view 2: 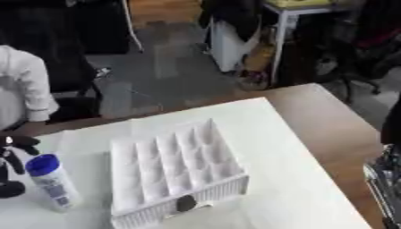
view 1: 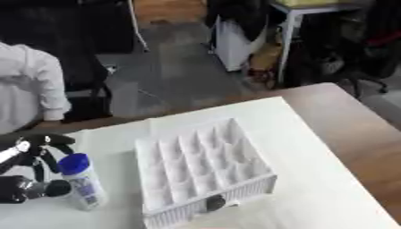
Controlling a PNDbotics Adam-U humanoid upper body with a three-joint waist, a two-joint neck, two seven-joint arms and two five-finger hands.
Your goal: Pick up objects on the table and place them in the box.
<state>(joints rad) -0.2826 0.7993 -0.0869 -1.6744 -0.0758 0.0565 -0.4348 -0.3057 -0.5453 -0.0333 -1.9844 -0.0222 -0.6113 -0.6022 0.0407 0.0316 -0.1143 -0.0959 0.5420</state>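
**Left hand at the bottle, box alongside**

Where the left hand (view 1: 31, 167) comes in at the lower left edge of the left eye view, its black fingers are seen curved about a white bottle (view 1: 82, 188) with a blue cap (view 1: 74, 163). One finger is reached over behind the cap, and a rounded fingertip is set against the bottle's lower side; whether the bottle is fully pinched cannot be told. The bottle is stood upright on the white sheet (view 1: 297, 147) that covers the near part of the worktop (view 1: 360, 129), and a dark printed label is carried on its side.

Just beside the bottle, toward the middle, a white box (view 1: 200, 172) is laid, divided into many small compartments in rows. All the compartments that can be seen hold nothing. A small dark round thing (view 1: 215, 203) is seen at the box's near wall, low on the outside.

At the right edge of the right eye view a dark metal part is shown low down; the right hand cannot be made out.
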